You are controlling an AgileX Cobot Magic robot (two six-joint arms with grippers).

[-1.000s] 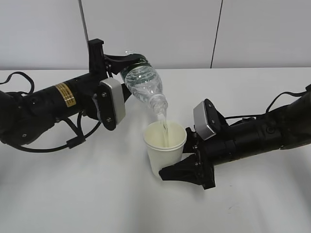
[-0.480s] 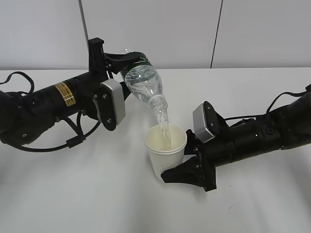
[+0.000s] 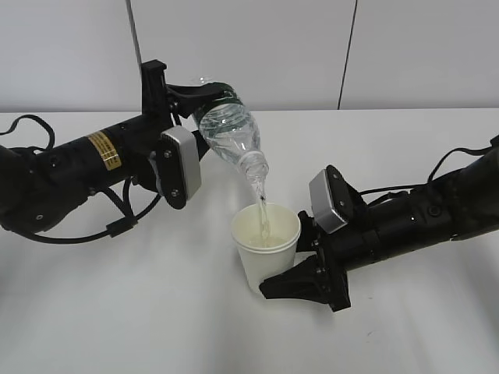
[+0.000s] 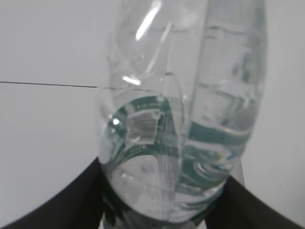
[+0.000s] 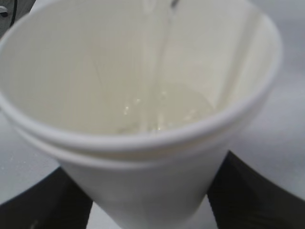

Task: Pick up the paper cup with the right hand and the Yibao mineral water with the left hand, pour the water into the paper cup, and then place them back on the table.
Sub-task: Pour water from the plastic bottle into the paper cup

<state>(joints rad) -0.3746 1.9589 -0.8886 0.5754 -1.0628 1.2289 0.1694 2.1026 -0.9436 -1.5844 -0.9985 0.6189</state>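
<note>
My left gripper [image 3: 204, 100] is shut on the Yibao mineral water bottle [image 3: 230, 134] and holds it tilted, neck down to the right, above the cup. A thin stream of water runs from its mouth into the white paper cup [image 3: 265, 248]. My right gripper [image 3: 290, 282] is shut on the cup's lower part and holds it upright at the table [image 3: 117, 312]. In the left wrist view the clear bottle [image 4: 181, 119] fills the frame between my black fingers [image 4: 57, 200]. In the right wrist view the cup [image 5: 143, 119] has water in its bottom.
A grey wall with two dark vertical cords [image 3: 347, 54] stands behind the table. The left arm's loose black cables [image 3: 117, 226] hang to the tabletop at the left.
The cup and right gripper have shifted slightly down and to the right. The bottle stays tilted and the stream has thinned.
</note>
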